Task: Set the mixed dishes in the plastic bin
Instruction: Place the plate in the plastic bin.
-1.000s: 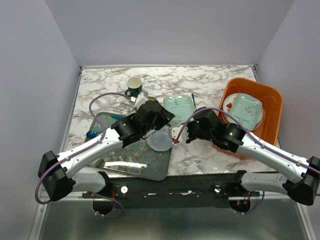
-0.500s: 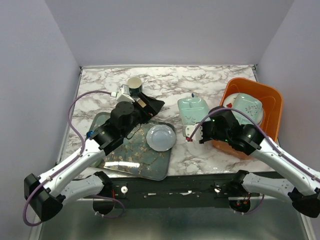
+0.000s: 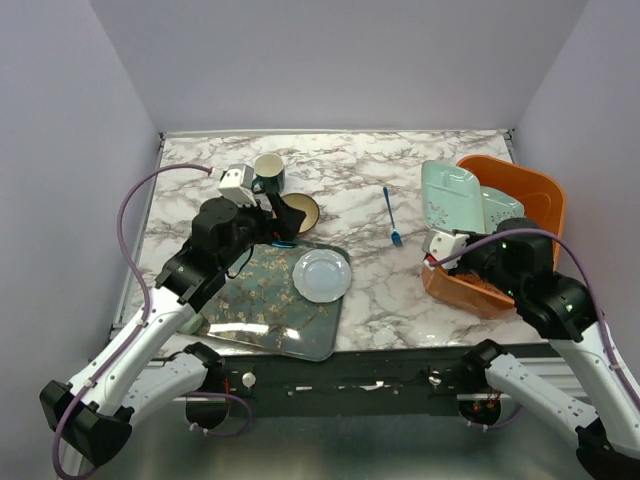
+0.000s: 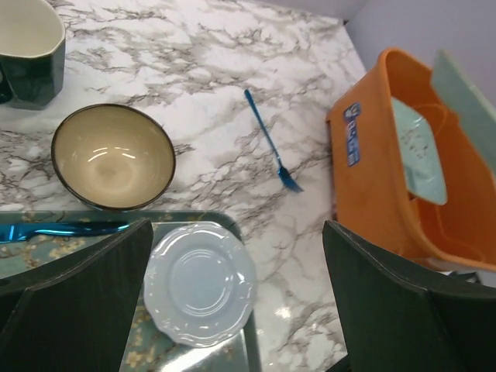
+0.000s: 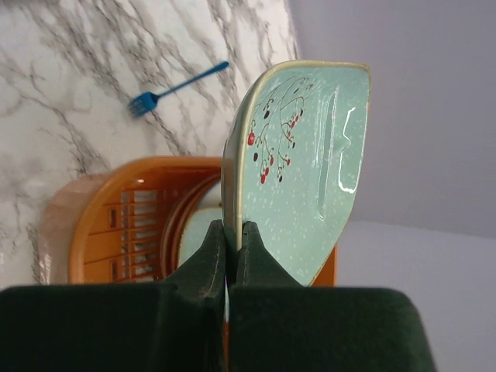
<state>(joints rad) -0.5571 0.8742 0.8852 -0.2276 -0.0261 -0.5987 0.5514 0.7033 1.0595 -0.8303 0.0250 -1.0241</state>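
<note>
While your right gripper (image 5: 232,236) is clamped on the mint rectangular dish (image 5: 302,163), held on edge over the left rim of the plastic bin (image 3: 541,191), that dish hides part of the bin's contents. Your left gripper (image 4: 236,256), well left of the bin, gapes wide, empty.

1. Mint dish (image 5: 302,170): glazed ceramic, glossy, faintly speckled.
2. Orange bin (image 4: 372,178): smooth plastic, dull sheen.
3. Brown bowl (image 4: 113,157): glossy cream glaze inside, dark rim.
4. Pale plate (image 4: 200,283): shiny glaze.
5. Tabletop (image 3: 340,170): marble-look, polished.
6. Fork (image 4: 272,143): blue, metallic shine.
</note>
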